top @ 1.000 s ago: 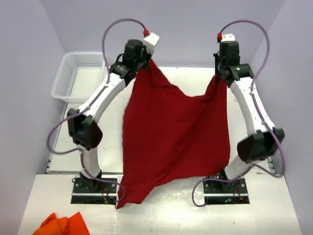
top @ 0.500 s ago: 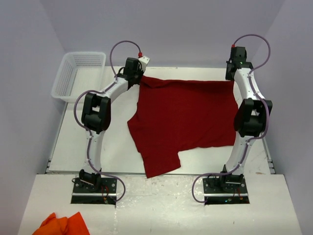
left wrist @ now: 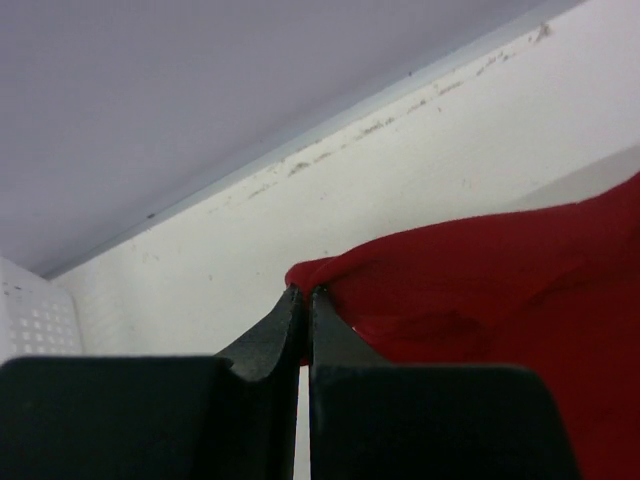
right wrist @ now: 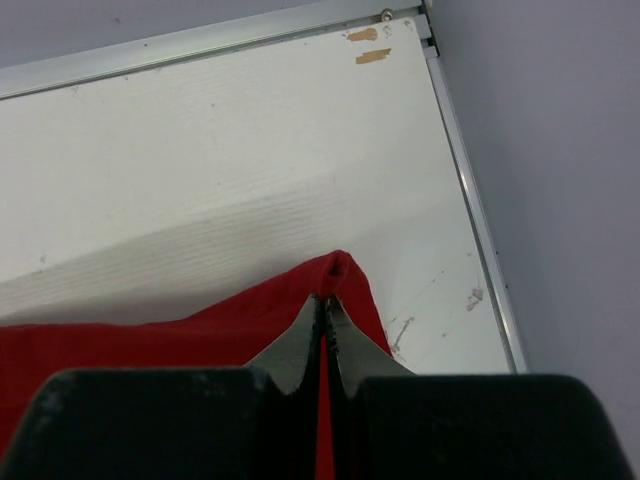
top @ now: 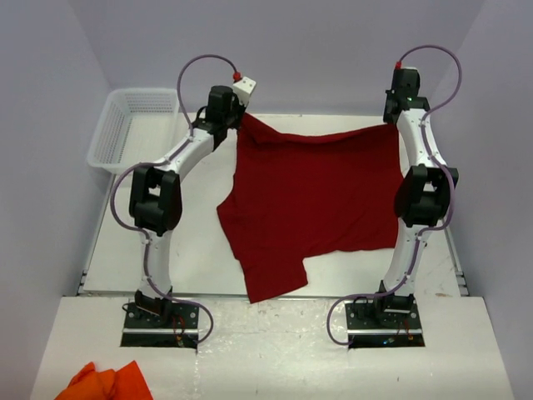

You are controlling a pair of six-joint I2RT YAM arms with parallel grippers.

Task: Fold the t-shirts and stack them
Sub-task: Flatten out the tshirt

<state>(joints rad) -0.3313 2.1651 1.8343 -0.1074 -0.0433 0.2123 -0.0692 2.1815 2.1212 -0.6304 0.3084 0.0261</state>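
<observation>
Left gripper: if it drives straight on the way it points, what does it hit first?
Beyond the shirt corner it holds, the left gripper faces bare table just short of the back wall. Probably the table first, though the angle is hard to judge.

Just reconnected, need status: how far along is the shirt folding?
Done: red t-shirt lies spread on the table, bottom edge rumpled, no fold yet. In hand: left fingers and right fingers each pinch a far corner. Left: fold it, then the orange garment at the near edge; nothing stacked.
</observation>
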